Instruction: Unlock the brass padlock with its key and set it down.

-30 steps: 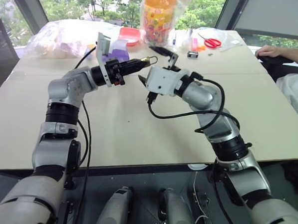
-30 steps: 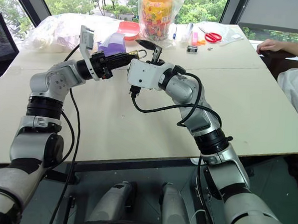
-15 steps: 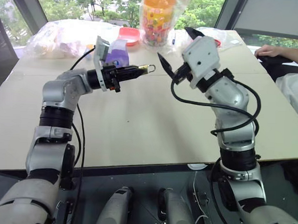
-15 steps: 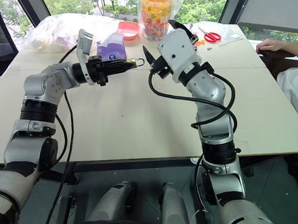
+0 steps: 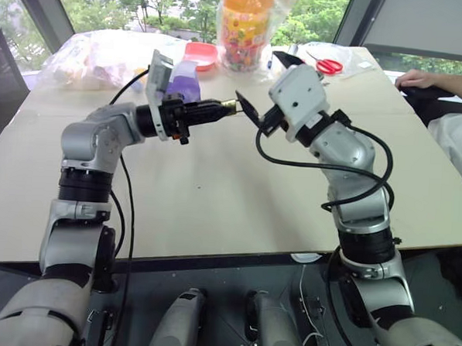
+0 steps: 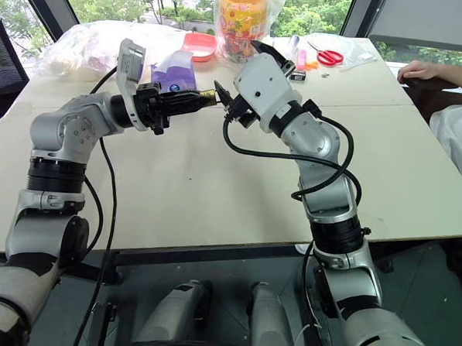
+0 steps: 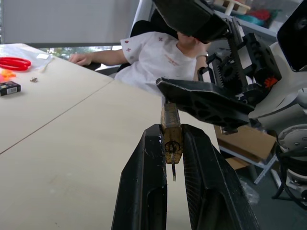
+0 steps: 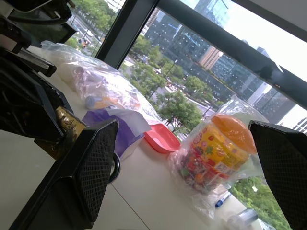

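Two hands of mine hung above the pale surface [image 5: 215, 188], meeting over its middle. My left hand [image 7: 172, 158] was clamped narrow on the brass padlock [image 7: 171, 125], which stuck out past the fingertips, held in the air clear of the surface, with a thin metal piece hanging from its near end. My right hand [image 6: 240, 76] stood with its two fingers spread wide, holding nothing; one dark finger [image 7: 206, 103] lay just beyond the padlock's far end, so close that I could not tell whether it touched, while the other finger [image 7: 192, 17] stood well above the padlock. The silvery shackle [image 8: 115, 168] peeped out from behind that nearer finger.

Past the padlock, towards the window, sat a purple pouch [image 6: 174, 68], a red tray [image 6: 200, 46] and an orange-lidded jar of sweets in a clear bag [image 6: 243, 19]. Farther to the right of the padlock lay red-handled scissors [image 6: 328, 57] and a small black box [image 6: 298, 76]. A person's hand [image 6: 418, 71] rested at the surface's right edge, well apart from the padlock
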